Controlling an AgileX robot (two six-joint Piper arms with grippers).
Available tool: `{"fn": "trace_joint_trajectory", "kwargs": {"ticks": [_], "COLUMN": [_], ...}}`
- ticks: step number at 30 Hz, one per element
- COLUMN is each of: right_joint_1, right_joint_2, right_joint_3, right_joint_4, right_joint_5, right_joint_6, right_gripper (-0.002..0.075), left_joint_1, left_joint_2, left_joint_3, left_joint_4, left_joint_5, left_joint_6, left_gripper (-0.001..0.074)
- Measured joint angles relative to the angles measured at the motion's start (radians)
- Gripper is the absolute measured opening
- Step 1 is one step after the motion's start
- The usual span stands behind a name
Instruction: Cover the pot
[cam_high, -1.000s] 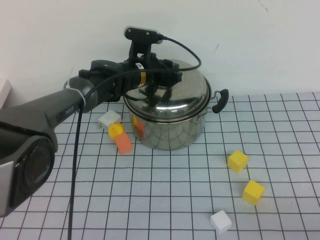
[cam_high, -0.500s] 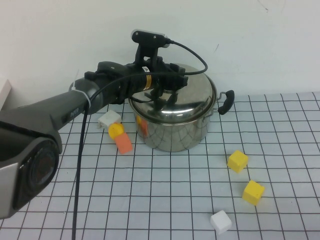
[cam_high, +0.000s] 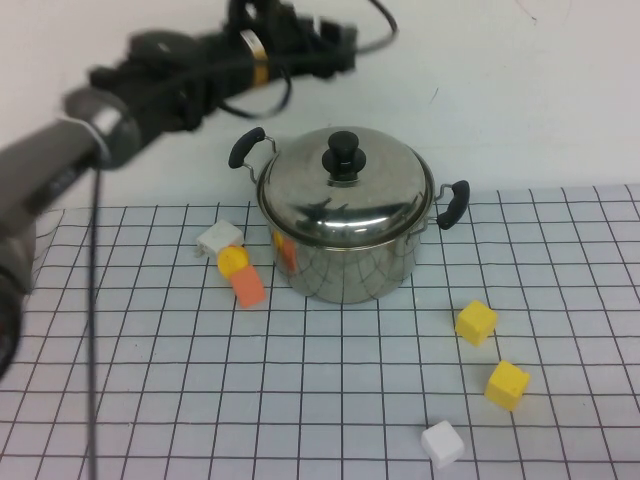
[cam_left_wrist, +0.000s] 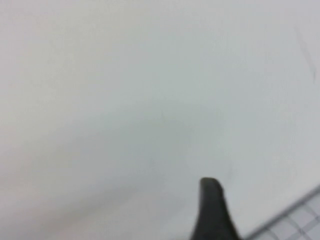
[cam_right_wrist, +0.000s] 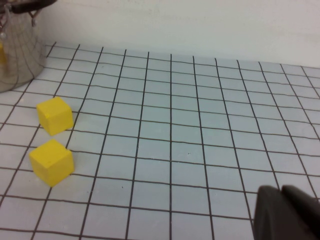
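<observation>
The pot (cam_high: 345, 260) stands at the back middle of the gridded table, shiny steel with black side handles. The domed steel lid (cam_high: 375, 195) with its black knob (cam_high: 343, 155) sits on the pot's rim. My left gripper (cam_high: 325, 45) is raised above the pot, clear of the lid, open and empty. In the left wrist view only one dark finger (cam_left_wrist: 212, 210) shows against the white wall. My right gripper (cam_right_wrist: 285, 202) is shut and empty, low over the grid; it is out of the high view. The pot's side (cam_right_wrist: 17, 55) shows in the right wrist view.
A white cube (cam_high: 219, 239), a yellow piece (cam_high: 233, 260) and an orange block (cam_high: 246, 287) lie to the left of the pot. Two yellow cubes (cam_high: 475, 322) (cam_high: 507, 384) and a white cube (cam_high: 441, 443) lie at the front right. The white wall is close behind the pot.
My left gripper let go of the lid's knob and rose almost straight up. The lid stays on the pot. The pot had shifted slightly right before that.
</observation>
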Motion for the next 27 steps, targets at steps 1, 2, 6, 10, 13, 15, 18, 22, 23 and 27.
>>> {"fn": "trace_joint_trajectory", "kwargs": {"ticks": [1,2,6,10,13,15,18,22,23,27], "right_joint_1": [0.0,0.0,0.0,0.0,0.0,0.0,0.0,0.0,0.0,0.0], "right_joint_2": [0.0,0.0,0.0,0.0,0.0,0.0,0.0,0.0,0.0,0.0], "right_joint_3": [0.0,0.0,0.0,0.0,0.0,0.0,0.0,0.0,0.0,0.0], "right_joint_4": [0.0,0.0,0.0,0.0,0.0,0.0,0.0,0.0,0.0,0.0], "right_joint_5": [0.0,0.0,0.0,0.0,0.0,0.0,0.0,0.0,0.0,0.0], "right_joint_6": [0.0,0.0,0.0,0.0,0.0,0.0,0.0,0.0,0.0,0.0], "right_gripper": [0.0009,0.0009,0.0009,0.0009,0.0009,0.0009,0.0009,0.0009,0.0009,0.0009], "left_joint_1": [0.008,0.017,0.06,0.099,0.118,0.121,0.121,0.121,0.121,0.121], "left_joint_2": [-0.03,-0.06,-0.186,-0.337,-0.468,-0.547,-0.678,-0.888,-0.93,-1.117], "left_joint_3": [0.0,0.0,0.019,0.107,0.22,0.321,0.486,0.73,0.793,1.015], "left_joint_4": [0.0,0.0,0.0,0.0,0.0,0.0,0.0,-0.002,-0.002,-0.006], "left_joint_5": [0.001,0.001,-0.01,-0.005,0.041,0.081,0.115,0.168,0.183,0.228], "left_joint_6": [0.002,0.002,-0.009,0.006,0.055,0.088,0.103,0.118,0.118,0.118], "left_gripper": [0.0391,0.0339,0.0097,0.0019,0.0006,0.0004,0.0001,0.0,0.0,0.0]}}
